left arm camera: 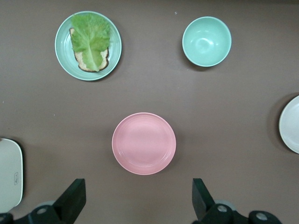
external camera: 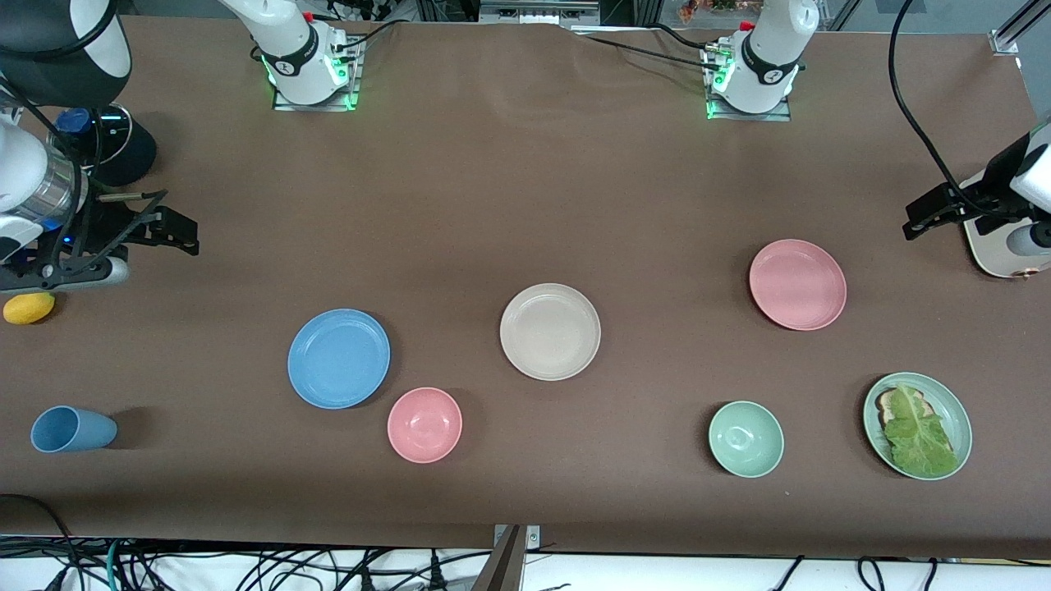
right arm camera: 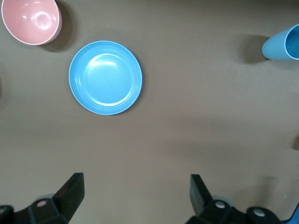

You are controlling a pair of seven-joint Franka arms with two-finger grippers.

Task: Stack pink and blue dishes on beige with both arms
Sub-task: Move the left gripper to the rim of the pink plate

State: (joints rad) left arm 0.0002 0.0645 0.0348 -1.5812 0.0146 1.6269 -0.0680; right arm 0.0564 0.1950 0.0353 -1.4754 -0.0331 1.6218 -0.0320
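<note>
The beige plate (external camera: pixel 550 331) lies mid-table; its rim shows in the left wrist view (left arm camera: pixel 290 123). The pink plate (external camera: pixel 797 284) (left arm camera: pixel 144 143) sits toward the left arm's end, a little farther from the front camera than the beige. The blue plate (external camera: pixel 338 358) (right arm camera: pixel 105 77) rests toward the right arm's end, slightly nearer. All three are empty and apart. My left gripper (external camera: pixel 924 215) (left arm camera: pixel 138 186) hangs open above bare table beside the pink plate. My right gripper (external camera: pixel 182 232) (right arm camera: pixel 136 182) hangs open over bare table at its own end, well off the blue plate.
A pink bowl (external camera: pixel 424 424) (right arm camera: pixel 31 19) sits beside the blue plate. A blue cup (external camera: pixel 72 429) (right arm camera: pixel 281 43) lies on its side. A green bowl (external camera: pixel 745 439) (left arm camera: pixel 206 41), a green plate (external camera: pixel 952 402) (left arm camera: pixel 63 51) with bread and lettuce, a lemon (external camera: pixel 29 308) and a white device (external camera: pixel 998 254) are also here.
</note>
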